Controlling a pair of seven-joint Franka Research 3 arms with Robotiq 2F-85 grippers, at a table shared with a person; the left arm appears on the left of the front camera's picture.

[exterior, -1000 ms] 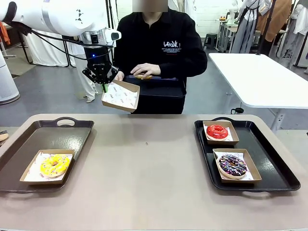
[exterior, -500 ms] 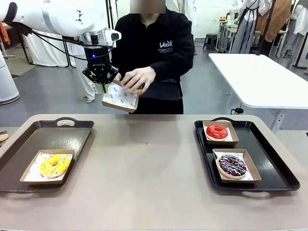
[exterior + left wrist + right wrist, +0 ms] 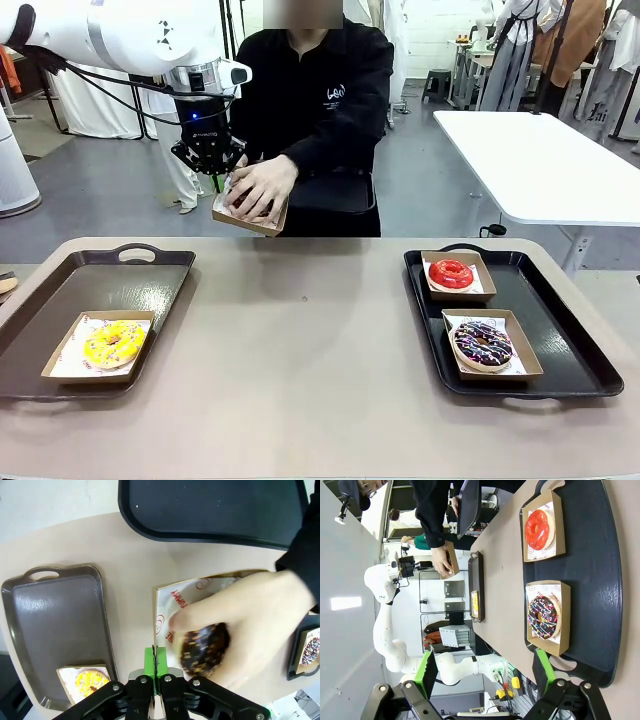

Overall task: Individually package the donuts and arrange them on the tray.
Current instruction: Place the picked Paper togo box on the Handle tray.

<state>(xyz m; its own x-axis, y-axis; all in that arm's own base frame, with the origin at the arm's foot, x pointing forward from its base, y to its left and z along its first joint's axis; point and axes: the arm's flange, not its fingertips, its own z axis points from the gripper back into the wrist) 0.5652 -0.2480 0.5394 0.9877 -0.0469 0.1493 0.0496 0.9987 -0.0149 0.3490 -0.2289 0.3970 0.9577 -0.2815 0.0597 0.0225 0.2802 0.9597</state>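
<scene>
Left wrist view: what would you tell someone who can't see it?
A person's hand puts a dark donut into a paper-lined box that the left claw pinches by its edge. Below lie the table and a tray with a yellow donut.

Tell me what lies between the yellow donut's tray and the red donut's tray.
Bare tabletop, seen in the front view: nothing between the left tray and the right tray.

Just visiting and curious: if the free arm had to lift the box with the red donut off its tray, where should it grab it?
Probably by one thin side wall of the cardboard box, coming straight down from above. The box is shallow and open-topped, lying flat on the black tray, and the red donut sits in its middle, leaving the rim free for the open right tool.
</scene>
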